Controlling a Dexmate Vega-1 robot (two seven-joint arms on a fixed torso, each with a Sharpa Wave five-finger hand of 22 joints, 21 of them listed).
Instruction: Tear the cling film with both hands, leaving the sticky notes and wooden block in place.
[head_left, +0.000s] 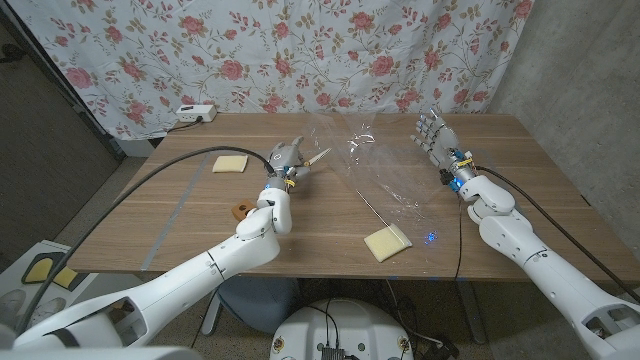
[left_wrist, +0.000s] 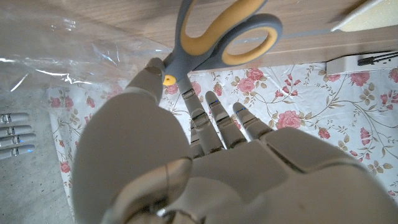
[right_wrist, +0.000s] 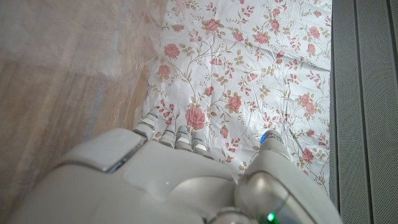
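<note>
Behind left hand, scissors half-hidden

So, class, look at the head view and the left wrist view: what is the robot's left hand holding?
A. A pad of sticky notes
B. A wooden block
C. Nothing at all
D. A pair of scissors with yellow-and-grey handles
D: the left hand grips the scissors near the pivot, their yellow-and-grey handles showing in the left wrist view beside the cling film.
</note>
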